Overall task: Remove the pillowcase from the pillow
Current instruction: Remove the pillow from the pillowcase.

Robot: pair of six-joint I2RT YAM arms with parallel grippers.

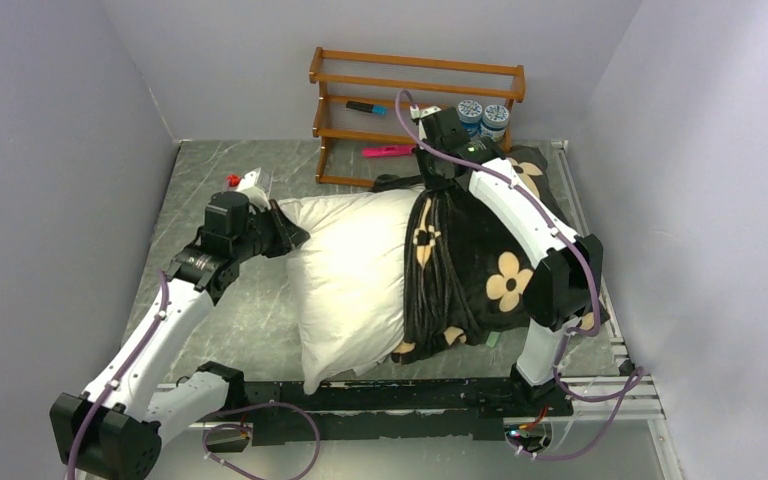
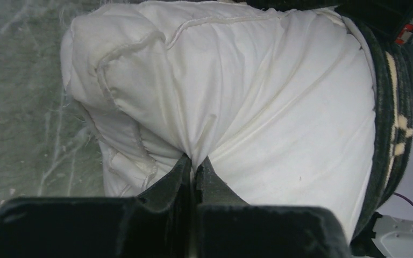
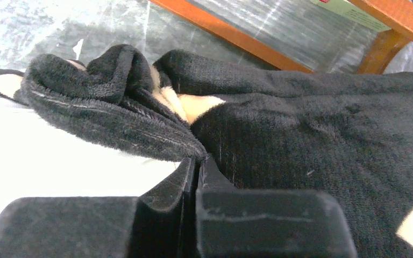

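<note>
The white pillow lies across the table, its left half bare. The black flowered pillowcase is bunched over its right half. My left gripper is shut on a pinch of the pillow's white fabric near its far left corner; the left wrist view shows cloth gathered between the tips, with the pillowcase edge at the right. My right gripper reaches the pillowcase's far edge. In the right wrist view it is shut on the plush hem, with the pillow showing beside it.
A wooden rack stands at the back with a blue marker, a pink marker and two jars. A small red-and-white piece is part of the left gripper's wrist mount. A metal rail runs along the table's right edge.
</note>
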